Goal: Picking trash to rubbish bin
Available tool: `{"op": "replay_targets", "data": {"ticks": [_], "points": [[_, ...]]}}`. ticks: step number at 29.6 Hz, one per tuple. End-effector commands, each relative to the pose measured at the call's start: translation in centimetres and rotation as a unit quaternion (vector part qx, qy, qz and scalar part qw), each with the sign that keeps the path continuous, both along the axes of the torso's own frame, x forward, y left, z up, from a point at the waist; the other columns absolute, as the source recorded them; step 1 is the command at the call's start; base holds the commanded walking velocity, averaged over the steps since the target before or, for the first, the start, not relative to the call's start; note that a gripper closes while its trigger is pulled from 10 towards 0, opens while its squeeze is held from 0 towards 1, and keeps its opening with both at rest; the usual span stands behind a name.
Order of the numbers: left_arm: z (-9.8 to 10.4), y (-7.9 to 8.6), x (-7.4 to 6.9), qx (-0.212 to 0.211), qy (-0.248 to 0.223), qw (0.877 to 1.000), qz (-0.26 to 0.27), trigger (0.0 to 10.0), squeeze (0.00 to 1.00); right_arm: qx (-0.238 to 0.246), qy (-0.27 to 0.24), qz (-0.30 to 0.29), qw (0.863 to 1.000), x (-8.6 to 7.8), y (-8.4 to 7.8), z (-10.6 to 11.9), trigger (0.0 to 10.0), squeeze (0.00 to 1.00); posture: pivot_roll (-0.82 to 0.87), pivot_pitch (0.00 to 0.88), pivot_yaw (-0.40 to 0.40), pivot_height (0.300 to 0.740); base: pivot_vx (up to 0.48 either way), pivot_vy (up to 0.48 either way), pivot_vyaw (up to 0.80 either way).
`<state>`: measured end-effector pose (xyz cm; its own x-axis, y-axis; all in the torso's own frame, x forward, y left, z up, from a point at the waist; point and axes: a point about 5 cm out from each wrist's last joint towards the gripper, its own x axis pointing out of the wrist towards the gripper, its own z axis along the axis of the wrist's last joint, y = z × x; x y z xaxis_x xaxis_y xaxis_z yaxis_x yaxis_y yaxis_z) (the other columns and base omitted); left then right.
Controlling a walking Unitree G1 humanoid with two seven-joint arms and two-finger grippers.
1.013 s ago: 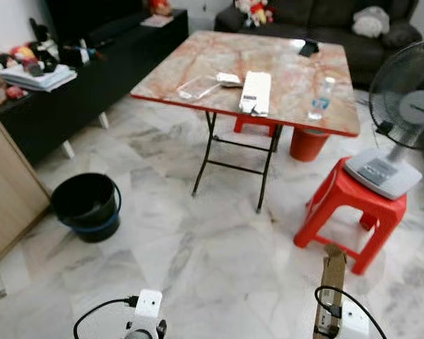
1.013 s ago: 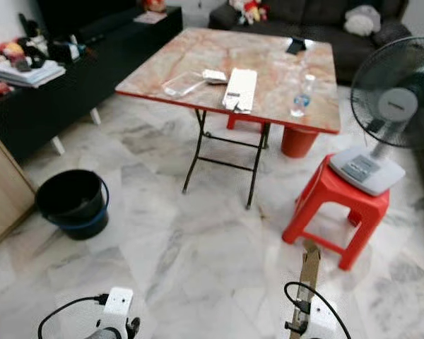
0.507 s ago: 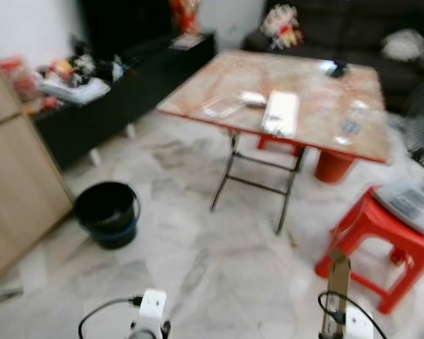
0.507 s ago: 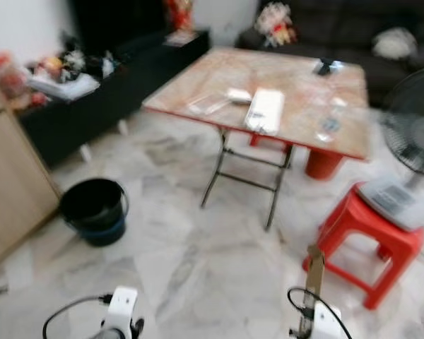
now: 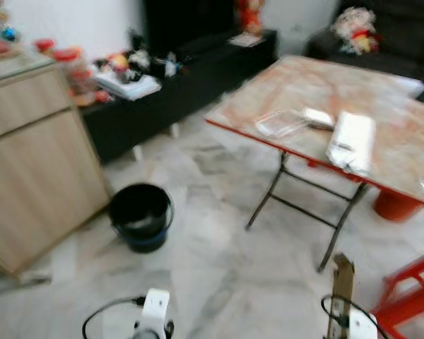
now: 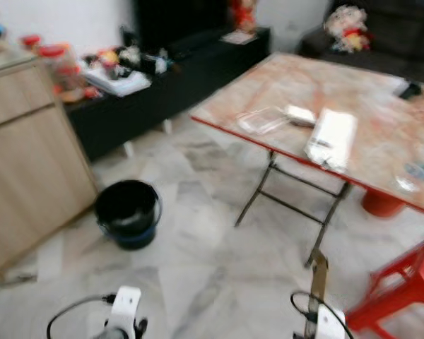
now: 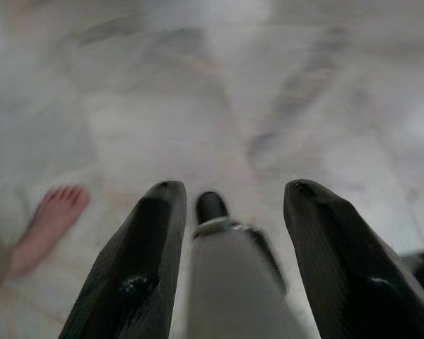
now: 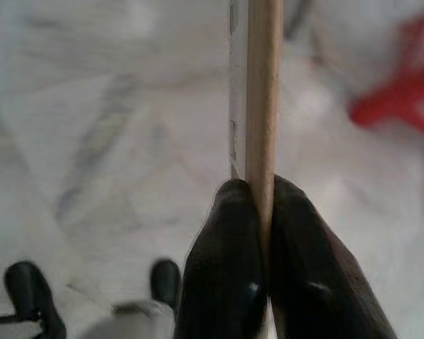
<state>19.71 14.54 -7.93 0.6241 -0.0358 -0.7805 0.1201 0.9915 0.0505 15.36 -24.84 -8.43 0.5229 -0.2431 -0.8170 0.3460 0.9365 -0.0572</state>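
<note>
Two claws: right claw (image 8: 260, 212) pinches flat cardboard strip (image 8: 263, 92), left claw (image 7: 230, 212) open w/ nothing.

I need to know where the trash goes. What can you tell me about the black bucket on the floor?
The bucket is round, black and open-topped, seemingly plastic, with a blue band low on its wall. It stands upright on the marble floor, beside the wooden cabinet and left of the folding table, touching neither. Its inside is dark; something pale may lie at the bottom, but blur hides it.
</note>
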Motion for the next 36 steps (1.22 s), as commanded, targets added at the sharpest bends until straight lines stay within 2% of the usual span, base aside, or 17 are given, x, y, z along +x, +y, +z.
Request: {"op": "replay_targets", "data": {"ticks": [1, 5, 9, 17, 21, 27, 36], "points": [[-0.06, 0.34, -0.07, 0.01, 0.005, 1.0, -0.002, 10.0, 0.0, 0.003, -0.008, 0.007, 1.0, 0.64, 0.47, 0.14, 10.0, 0.0, -0.09, 0.031, -0.062, 0.74, 0.48, 0.0, 0.8], [-0.03, 0.3, -0.01, 0.009, 0.004, 1.0, -0.002, 10.0, 0.0, 0.004, -0.008, 0.007, 1.0, 0.62, 0.51, 0.12, 10.0, 0.0, -0.09, 0.036, -0.062, 0.74, 0.48, 0.0, 0.8], [-0.03, 0.31, -0.01, 0.009, 0.004, 1.0, -0.002, 10.0, 0.0, 0.018, -0.011, -0.008, 1.0, 0.56, 0.62, 0.05, 10.0, 0.0, -0.09, 0.036, -0.062, 0.74, 0.48, 0.0, 0.0], [0.04, 0.39, 0.12, 0.009, 0.003, 1.0, 0.0, 10.0, 0.0, 0.015, -0.017, -0.013, 1.0, 0.68, 0.54, 0.14, 10.0, 0.0, -0.08, 0.044, -0.061, 0.74, 0.48, 0.0, 0.0], [0.04, 0.39, 0.13, 0.009, 0.003, 1.0, -0.001, 10.0, 0.0, 0.008, -0.01, 0.004, 1.0, 0.68, 0.51, 0.14, 10.0, 0.0, -0.08, 0.045, -0.06, 0.74, 0.48, 0.0, 0.0], [0.04, 0.38, 0.13, 0.01, 0.003, 1.0, -0.002, 10.0, 0.0, 0.007, -0.007, 0.006, 1.0, 0.56, 0.56, 0.07, 10.0, 0.0, -0.08, 0.051, -0.062, 0.74, 0.48, 0.0, 0.74], [0.01, 0.44, 0.08, 0.01, 0.004, 1.0, -0.002, 10.0, 0.0, 0.01, -0.009, -0.003, 1.0, 0.53, 0.64, 0.04, 10.0, 0.0, -0.08, 0.053, -0.061, 0.74, 0.48, 0.0, 0.0]]}}
